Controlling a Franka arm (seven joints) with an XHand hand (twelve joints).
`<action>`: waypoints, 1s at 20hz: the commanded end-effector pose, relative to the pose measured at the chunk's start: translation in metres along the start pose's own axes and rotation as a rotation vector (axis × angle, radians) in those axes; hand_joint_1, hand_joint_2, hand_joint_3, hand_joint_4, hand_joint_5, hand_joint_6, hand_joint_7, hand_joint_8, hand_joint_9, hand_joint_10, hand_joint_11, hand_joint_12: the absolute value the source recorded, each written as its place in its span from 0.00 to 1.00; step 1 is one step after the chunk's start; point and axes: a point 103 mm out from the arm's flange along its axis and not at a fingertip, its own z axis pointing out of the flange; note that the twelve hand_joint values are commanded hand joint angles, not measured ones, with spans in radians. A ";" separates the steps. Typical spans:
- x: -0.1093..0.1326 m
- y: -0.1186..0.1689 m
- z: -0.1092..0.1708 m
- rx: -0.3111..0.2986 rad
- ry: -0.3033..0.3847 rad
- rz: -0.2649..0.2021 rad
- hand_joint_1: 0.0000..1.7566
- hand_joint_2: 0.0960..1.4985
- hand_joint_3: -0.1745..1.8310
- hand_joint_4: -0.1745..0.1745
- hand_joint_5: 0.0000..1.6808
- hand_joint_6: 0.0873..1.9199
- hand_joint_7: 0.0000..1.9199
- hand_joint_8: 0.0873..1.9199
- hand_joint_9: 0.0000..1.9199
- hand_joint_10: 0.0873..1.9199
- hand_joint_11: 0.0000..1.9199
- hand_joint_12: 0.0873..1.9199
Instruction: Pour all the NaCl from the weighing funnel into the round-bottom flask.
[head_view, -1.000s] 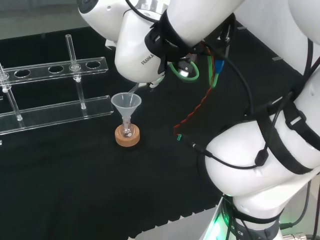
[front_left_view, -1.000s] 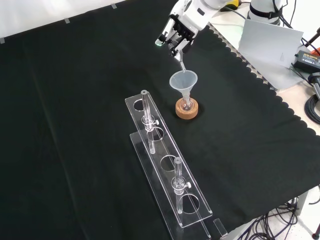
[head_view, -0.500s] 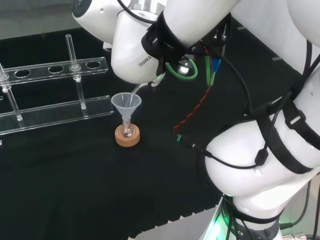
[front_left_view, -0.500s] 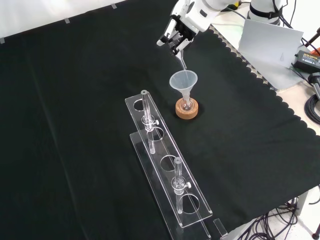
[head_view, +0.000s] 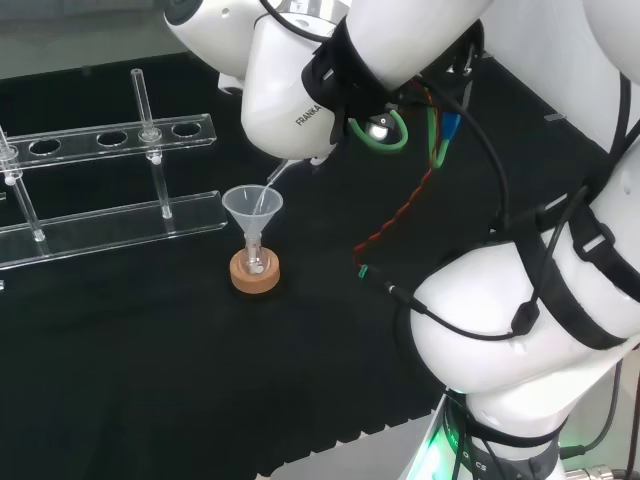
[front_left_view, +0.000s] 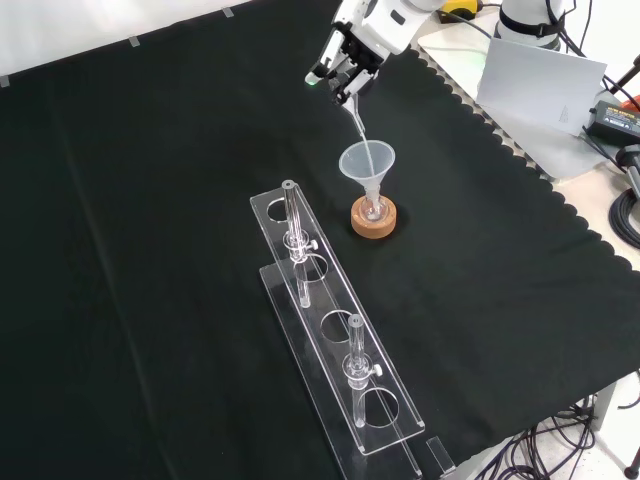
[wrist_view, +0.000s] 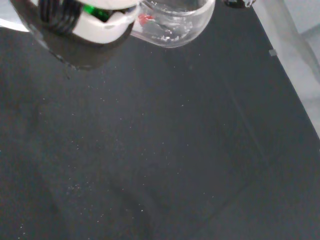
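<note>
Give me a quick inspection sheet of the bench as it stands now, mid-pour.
Surface: black cloth over the bench; fine white specks on it in the wrist view.
Job's things: clear glass weighing funnel tilted, its stem tip at the mouth of the clear plastic cone funnel; that sits in the small round-bottom flask on a cork ring stand.
Clutter: clear acrylic rack with two upright glass tubes, beside the flask in the front view.
Hand: black and white hand curled round the weighing funnel, above the cone funnel.
Cables: red, green and black leads along the arm.
Surroundings: grey panel and cables off the cloth's edge.
</note>
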 end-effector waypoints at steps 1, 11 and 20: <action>-0.002 0.005 -0.003 -0.028 -0.021 -0.033 0.64 0.46 0.31 1.00 0.82 0.16 0.89 0.00 0.64 0.01 0.00 0.76; -0.002 0.008 -0.001 -0.054 -0.032 -0.087 0.64 0.46 0.30 1.00 0.82 0.16 0.89 0.00 0.64 0.01 0.00 0.76; -0.007 0.008 0.007 -0.066 -0.024 -0.104 0.64 0.46 0.30 1.00 0.82 0.16 0.89 0.00 0.64 0.01 0.00 0.76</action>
